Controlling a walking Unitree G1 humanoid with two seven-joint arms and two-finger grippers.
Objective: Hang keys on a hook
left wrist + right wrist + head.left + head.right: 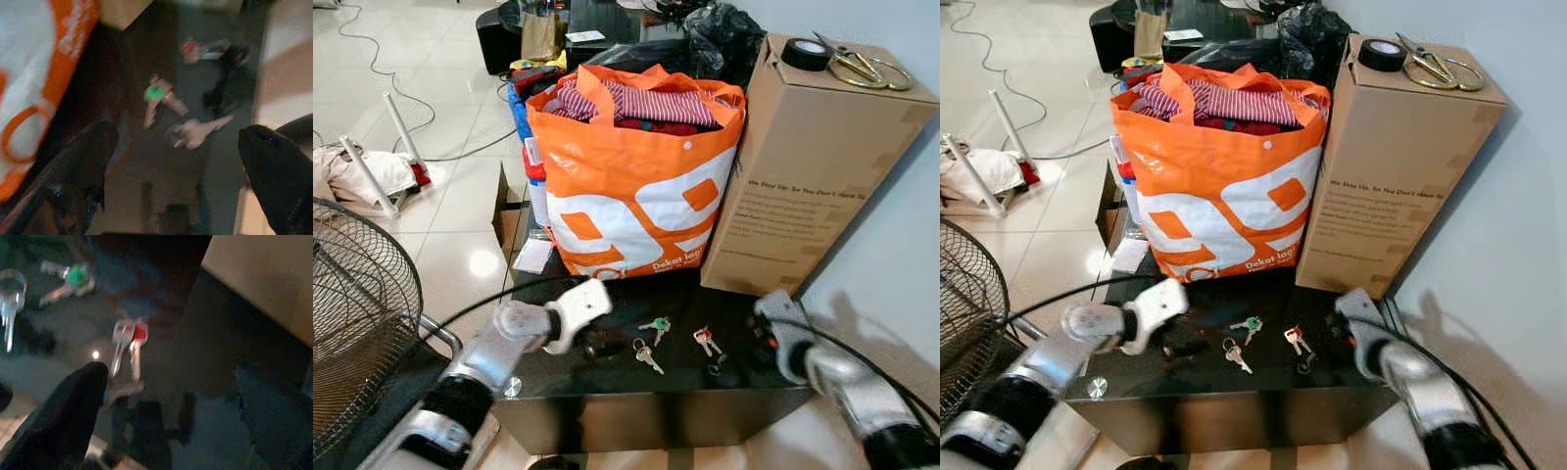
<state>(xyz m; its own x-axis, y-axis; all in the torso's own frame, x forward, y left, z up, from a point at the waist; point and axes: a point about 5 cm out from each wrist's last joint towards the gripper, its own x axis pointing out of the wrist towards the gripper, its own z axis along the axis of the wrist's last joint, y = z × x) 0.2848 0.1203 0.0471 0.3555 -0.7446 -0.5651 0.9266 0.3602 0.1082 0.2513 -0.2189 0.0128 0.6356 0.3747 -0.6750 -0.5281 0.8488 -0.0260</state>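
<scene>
Right gripper (166, 382), fingers spread, sits nearest the red-tagged keys (128, 345), lying lengthwise just ahead of its fingertips.

Both wrist views are smeared with blur. Ahead of the left gripper (178, 161), the green-capped keys (157, 95) and the plain silver keys (193, 134) are soft shapes, their teeth unreadable. Beyond the right gripper (171, 391), the red-capped keys (131, 340) streak, and its far finger (274, 411) fades into shadow. The wire fan guard (352, 304) is cut by the frame's edge.
</scene>
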